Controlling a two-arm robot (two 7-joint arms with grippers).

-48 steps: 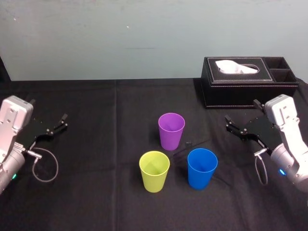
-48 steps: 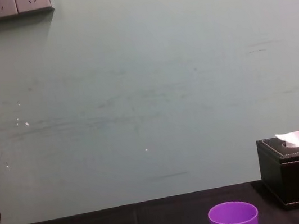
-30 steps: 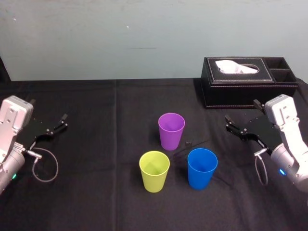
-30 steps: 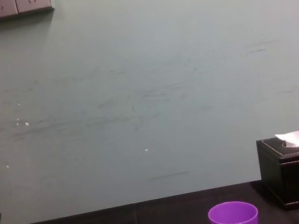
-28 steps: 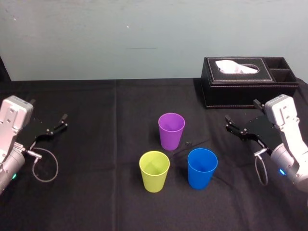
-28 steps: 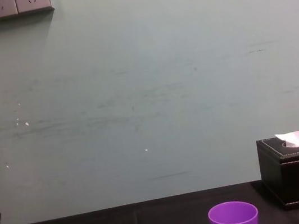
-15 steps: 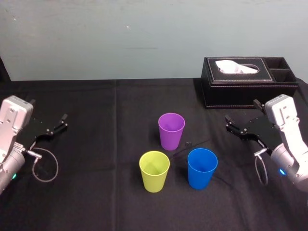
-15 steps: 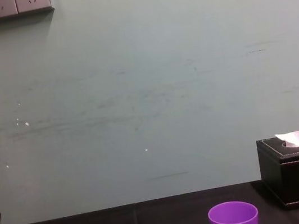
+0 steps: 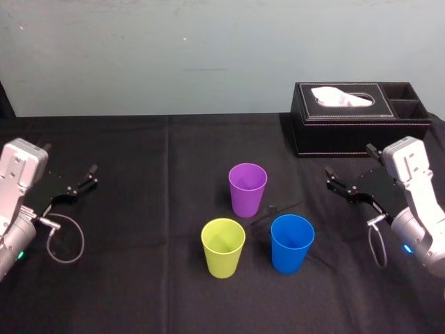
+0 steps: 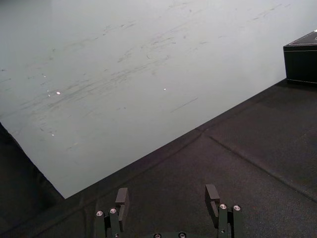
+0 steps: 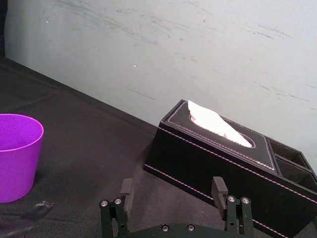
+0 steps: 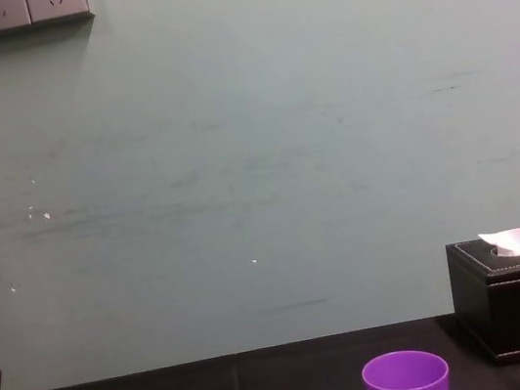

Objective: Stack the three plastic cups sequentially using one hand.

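While the three cups (image 9: pixel 247 189) (image 9: pixel 223 248) (image 9: pixel 292 243) stand empty, the box (image 9: pixel 348 136) holds tissue (image 9: pixel 339 97).

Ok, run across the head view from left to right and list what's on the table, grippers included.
left gripper → yellow-green cup → purple cup → blue cup → right gripper
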